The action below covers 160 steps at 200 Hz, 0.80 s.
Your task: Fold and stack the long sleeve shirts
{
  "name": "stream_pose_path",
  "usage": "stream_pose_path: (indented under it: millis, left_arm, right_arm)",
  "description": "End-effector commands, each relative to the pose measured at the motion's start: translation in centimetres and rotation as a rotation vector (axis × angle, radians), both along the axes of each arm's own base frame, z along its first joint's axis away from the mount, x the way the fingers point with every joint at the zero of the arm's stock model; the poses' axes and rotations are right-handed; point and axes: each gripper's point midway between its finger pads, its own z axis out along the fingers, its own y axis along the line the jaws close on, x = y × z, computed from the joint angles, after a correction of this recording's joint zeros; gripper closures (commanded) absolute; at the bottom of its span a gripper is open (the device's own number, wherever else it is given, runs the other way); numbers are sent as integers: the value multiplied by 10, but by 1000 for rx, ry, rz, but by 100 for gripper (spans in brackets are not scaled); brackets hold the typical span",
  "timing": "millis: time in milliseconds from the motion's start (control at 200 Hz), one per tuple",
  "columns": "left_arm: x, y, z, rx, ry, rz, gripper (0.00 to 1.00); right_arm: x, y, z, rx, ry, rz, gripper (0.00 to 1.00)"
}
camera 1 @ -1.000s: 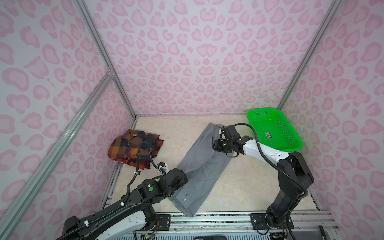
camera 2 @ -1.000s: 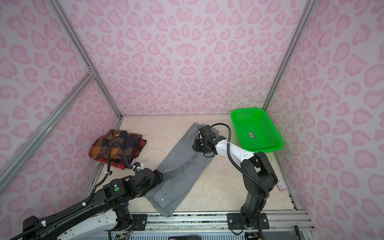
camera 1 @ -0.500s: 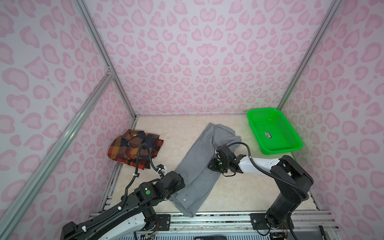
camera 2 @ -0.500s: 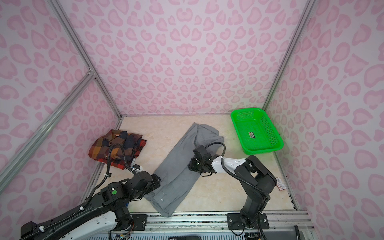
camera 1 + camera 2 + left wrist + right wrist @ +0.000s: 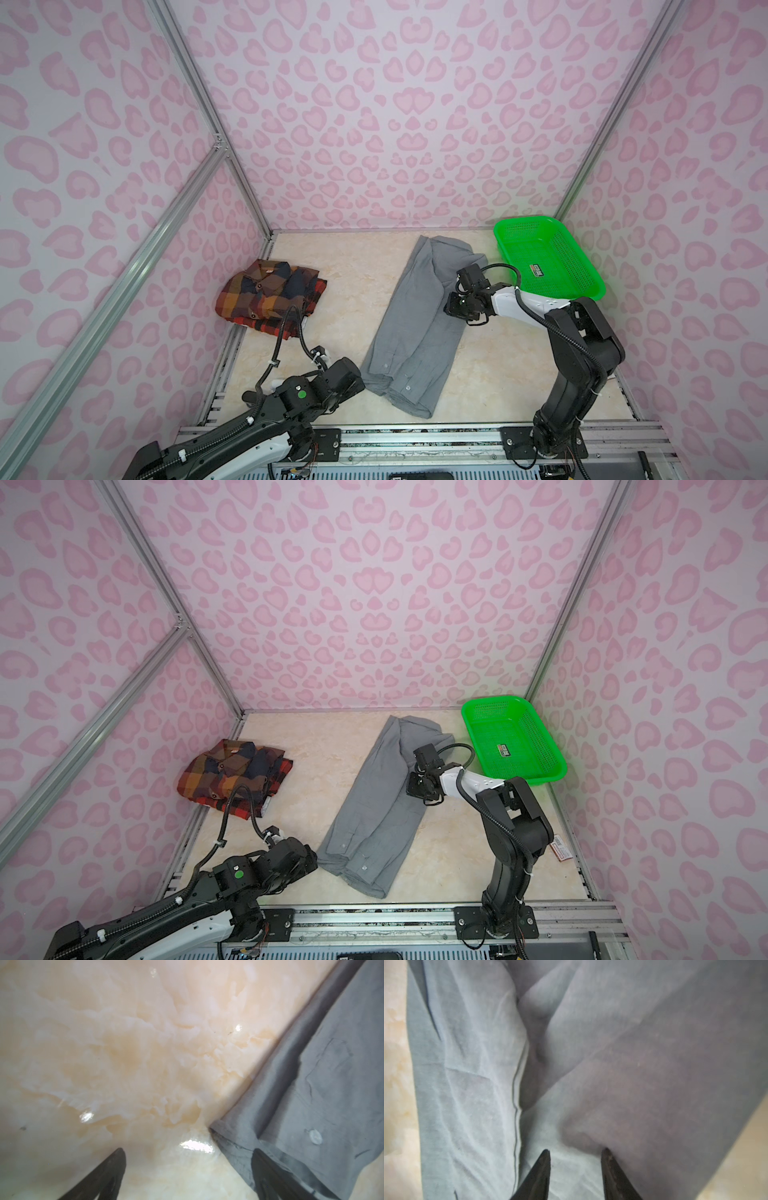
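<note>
- Black-fingered left gripper sits nearest the camera, at the lower left of both top views. It is low over the cream marble-patterned tabletop.
- Its jaws stand wide apart with mostly bare table between them. In the left wrist view one fingertip overlaps the near corner of the plain gray button-up shirt.
- That gray shirt lies flat on the table as a long, narrow strip folded lengthwise. It runs from the lower centre of the frame up toward the upper right, with small white buttons showing at its near end.
- The right gripper reaches in from the right over the shirt's right edge, past the middle of its length.
- In the right wrist view its fingertips are down against the gray cloth with the jaws partly apart. They do not pinch a fold.
- A plaid shirt in orange, red, brown and navy checks lies as a compact folded bundle at the table's left edge. It is well apart from the gray shirt, and a black cable of the left arm crosses in front of it.
- A green plastic mesh basket stands in the far right corner, just beside the gray shirt's far end, with a small label on its floor.
- Pink heart-patterned walls close off the back.
</note>
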Motion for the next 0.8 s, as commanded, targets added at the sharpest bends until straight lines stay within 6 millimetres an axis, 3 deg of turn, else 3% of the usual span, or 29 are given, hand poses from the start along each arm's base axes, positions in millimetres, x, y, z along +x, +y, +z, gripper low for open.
stream_pose_path:
  millis: [0,95,340,420,530,665,795]
  left_arm:
    - [6,-7,11,-44,-34,17,5]
    - [6,-10,15,-45,-37,15,5]
    - [13,-6,25,-2,-82,40,4]
    - [15,-3,31,14,-102,44,4]
    - [17,4,34,29,-121,60,4]
    - [18,11,35,34,-129,78,3]
    - [19,12,36,36,-130,76,3]
  right_arm:
    - [-11,-7,-8,-119,45,157,58]
    - [-11,12,7,-126,4,228,57]
    - [-34,119,73,60,-155,360,59]
    - [-53,159,70,153,-121,407,59]
    - [-78,195,44,248,-44,436,60]
    - [-103,213,22,290,18,468,62]
    - [-132,207,13,251,45,521,62]
